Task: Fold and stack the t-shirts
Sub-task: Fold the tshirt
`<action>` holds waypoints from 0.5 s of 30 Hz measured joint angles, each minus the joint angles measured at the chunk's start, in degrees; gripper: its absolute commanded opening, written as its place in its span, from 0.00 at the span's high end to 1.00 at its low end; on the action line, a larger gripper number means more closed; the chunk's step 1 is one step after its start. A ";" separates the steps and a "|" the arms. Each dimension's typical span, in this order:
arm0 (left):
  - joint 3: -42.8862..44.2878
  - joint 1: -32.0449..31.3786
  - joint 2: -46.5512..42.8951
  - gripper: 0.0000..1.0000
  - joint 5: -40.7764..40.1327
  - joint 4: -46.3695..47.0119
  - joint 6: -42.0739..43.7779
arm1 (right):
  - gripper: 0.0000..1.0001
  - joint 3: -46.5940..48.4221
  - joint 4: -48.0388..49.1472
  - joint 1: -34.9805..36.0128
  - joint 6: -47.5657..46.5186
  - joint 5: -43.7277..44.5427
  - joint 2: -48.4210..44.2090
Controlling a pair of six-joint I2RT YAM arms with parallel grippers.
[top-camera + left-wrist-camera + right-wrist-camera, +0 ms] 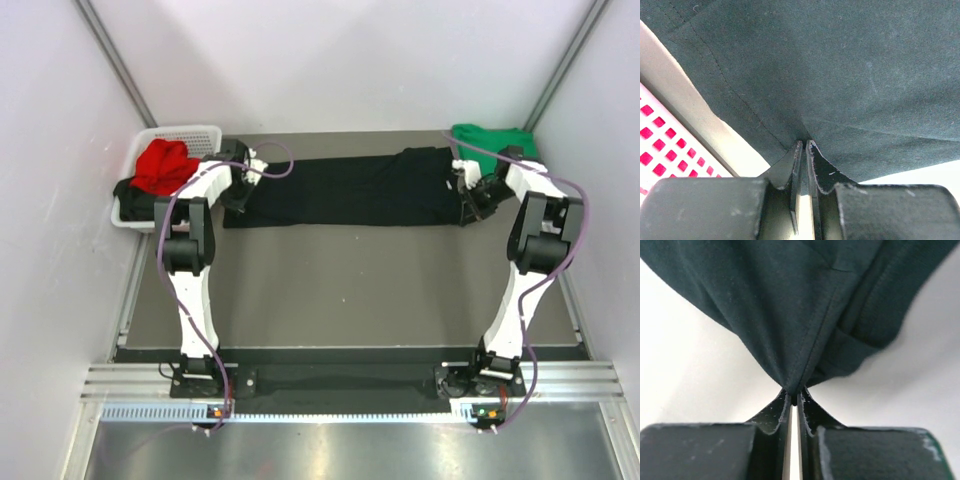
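A large black t-shirt (345,188) lies stretched in a long band across the far part of the table. My left gripper (240,190) is shut on its left end; the left wrist view shows the cloth (840,75) pinched at the fingertips (805,145). My right gripper (468,195) is shut on its right end; the right wrist view shows the bunched cloth (810,305) pinched at its tips (794,392). A green t-shirt (492,143) lies at the far right corner. A red t-shirt (165,165) and a black one (135,203) sit in the basket.
A white lattice basket (185,133) stands at the far left, close beside my left arm; its wall shows in the left wrist view (660,145). White walls enclose the table on three sides. The grey tabletop (350,290) stretches toward the arm bases.
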 measured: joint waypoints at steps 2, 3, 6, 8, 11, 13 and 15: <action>-0.57 -0.09 -0.20 0.88 -0.44 0.55 0.42 | 1.00 0.74 -0.76 -0.70 -0.57 -0.20 -0.02; -0.96 -0.17 -0.44 0.88 -0.74 0.94 0.79 | 1.00 0.87 -0.87 -1.07 -0.87 -0.20 -0.02; -1.86 -0.26 -0.83 0.88 -1.55 1.81 2.36 | 0.99 1.33 -2.16 -2.25 -2.34 -0.17 -0.04; -1.88 -0.26 -0.87 0.88 -1.86 1.92 3.19 | 0.98 2.23 -3.48 -3.10 -3.37 -0.17 -0.04; -1.84 -0.24 -0.87 0.88 -1.99 1.90 4.22 | 0.81 4.35 -5.77 -4.02 -4.92 -0.35 -0.04; -1.64 -0.17 -0.87 0.88 -2.29 1.79 4.98 | 0.70 6.23 -7.91 -4.22 -6.16 0.04 -0.04; -1.60 0.15 -0.87 0.87 -2.40 1.75 5.79 | 0.63 8.02 -10.01 -4.37 -7.28 0.72 -0.02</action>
